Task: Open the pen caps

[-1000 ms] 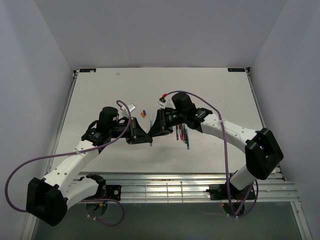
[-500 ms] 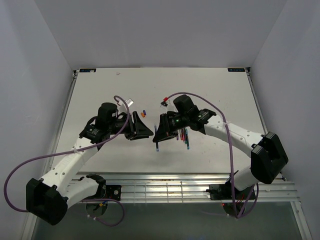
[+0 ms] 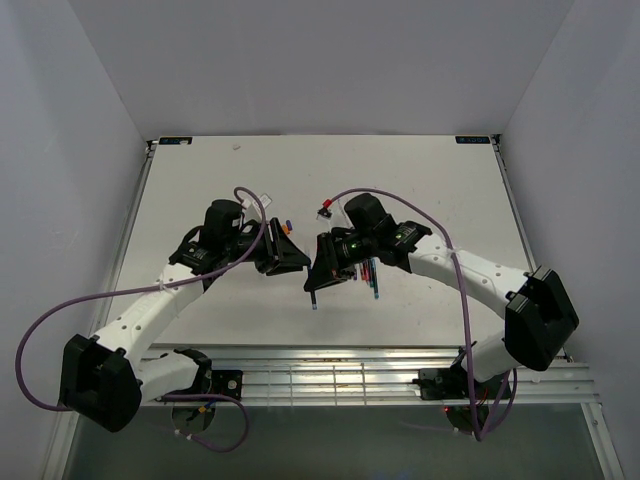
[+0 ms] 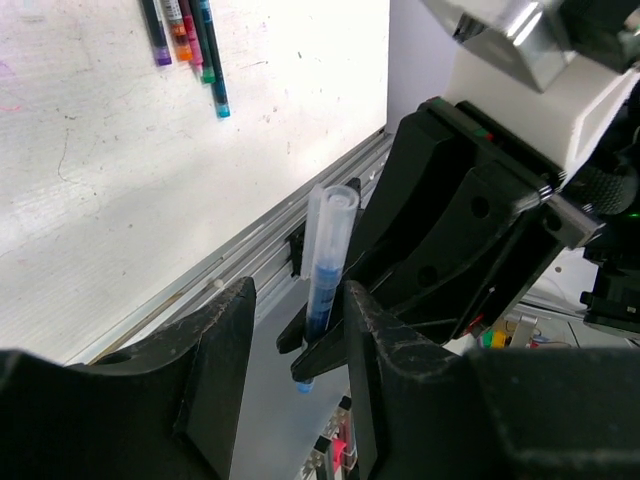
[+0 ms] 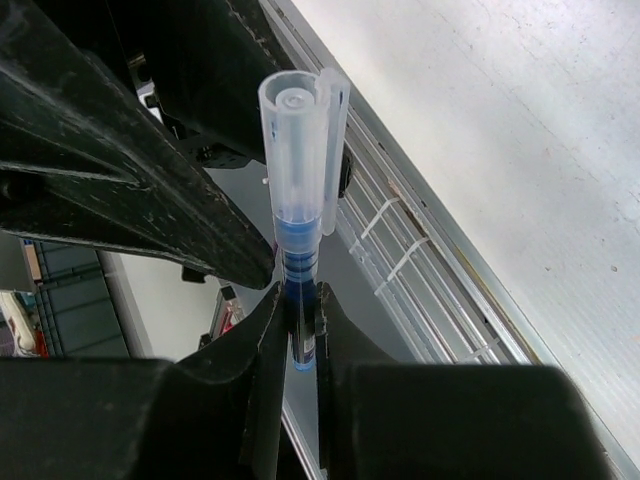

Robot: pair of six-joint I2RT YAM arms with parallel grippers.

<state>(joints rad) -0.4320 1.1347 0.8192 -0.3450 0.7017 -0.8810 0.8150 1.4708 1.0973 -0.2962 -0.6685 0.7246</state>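
Top cam: both arms bend in twd the middle of the table (image 3: 200,180), claws nearly nose to nose but not touching. The right claw (image 3: 320,274) is clamped on a blue pen (image 3: 313,294) that pokes out twd the near edge. The left claw (image 3: 296,262) sits just beside it w/ nothing in it. Tiny coloured caps (image 3: 289,223) lie on the table right behind the left claw, one purple and one orange. A bunch of loose pens (image 3: 370,275) lies just right of the right claw. Left wrist cam: the left claw's fingers (image 4: 215,370) are spread apart w/ nothing gripped. Past the gap you see the blue pen held in the right claw, w/ a clear cap (image 4: 338,215) on its far end. Right wrist cam: the right claw's fingers (image 5: 262,345) are pinched tight on the pen's blue barrel. The clear cap, clip incl., is seated on the end pointing away from the claw.
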